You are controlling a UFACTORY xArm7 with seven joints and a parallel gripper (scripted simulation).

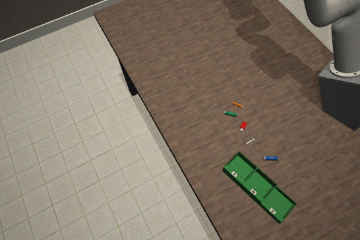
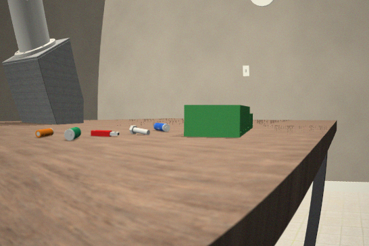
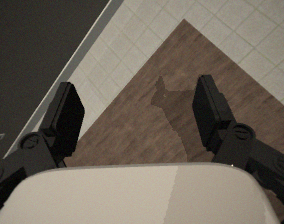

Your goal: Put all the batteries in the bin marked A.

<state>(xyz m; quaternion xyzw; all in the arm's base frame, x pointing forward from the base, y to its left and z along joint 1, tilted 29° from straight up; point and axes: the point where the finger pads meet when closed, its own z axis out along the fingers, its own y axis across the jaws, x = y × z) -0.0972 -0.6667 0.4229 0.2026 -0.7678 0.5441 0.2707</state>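
Three batteries lie on the brown table (image 1: 184, 52) (image 2: 152, 188): an orange one (image 1: 237, 104) (image 2: 44, 132), a green one (image 1: 230, 113) (image 2: 72, 133) and a blue one (image 1: 270, 158) (image 2: 161, 126). A red USB stick (image 1: 243, 126) (image 2: 104, 133) and a grey bolt (image 1: 250, 141) (image 2: 139, 130) lie between them. A row of three green bins (image 1: 259, 187) (image 2: 216, 121) stands near the table's front edge, each with a small label I cannot read. My gripper (image 3: 136, 93) is open and empty, high above a far table corner; it shows only in the wrist view, with none of the objects.
The arm's grey base block (image 1: 341, 98) (image 2: 45, 84) stands at the table's right side, behind the objects. The table edge runs close to the left of the bins, with tiled floor (image 1: 66, 134) below.
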